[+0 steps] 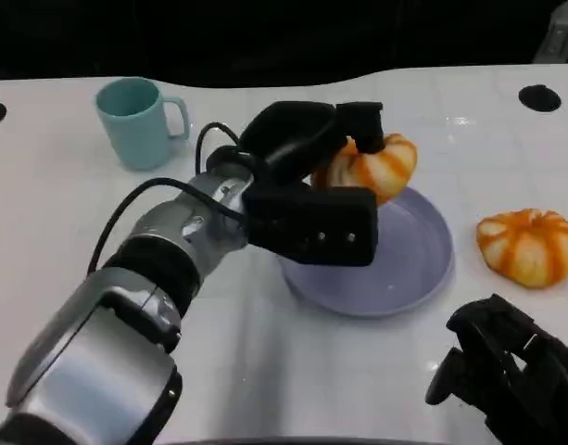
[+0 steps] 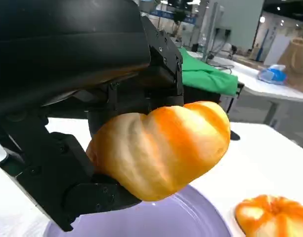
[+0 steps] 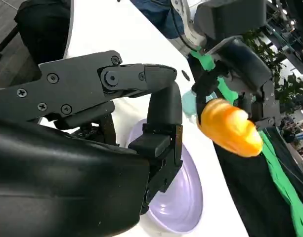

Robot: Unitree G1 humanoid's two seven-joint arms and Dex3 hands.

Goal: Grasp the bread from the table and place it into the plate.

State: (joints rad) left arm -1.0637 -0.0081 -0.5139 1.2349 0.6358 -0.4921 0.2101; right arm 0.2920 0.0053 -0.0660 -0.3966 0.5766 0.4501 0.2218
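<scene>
Table [image 1: 70, 213] is white, everything sits on it; landmark is the plate [image 1: 422, 269].

Plate: lavender, flat, empty, roughly centre of the table. It's the drop target, so the left arm has its load right at the plate's far rim.

Left hand [image 1: 311, 199]: fingers wrapped round a bread roll [image 1: 381, 167], thumb-side under, other fingers over the top. Roll is off the table, lifted above the plate's far edge. In the left wrist view the held roll [image 2: 161, 148] hangs just above the purple surface, not touching. The lift looks meant to clear the rim before lowering. Judgement: carry nearly done, release not yet.

Mug [image 1: 135, 120]: teal, upright, well to the left of the plate, handle toward the plate. Not part of the job.

Second roll [image 1: 529, 246]: resting on the table just right of the plate, untouched.

Right hand [image 1: 506, 366]: nearer the robot than the plate, low on the right, holds nothing, fingers loosely curled. Idle by the look of it.
</scene>
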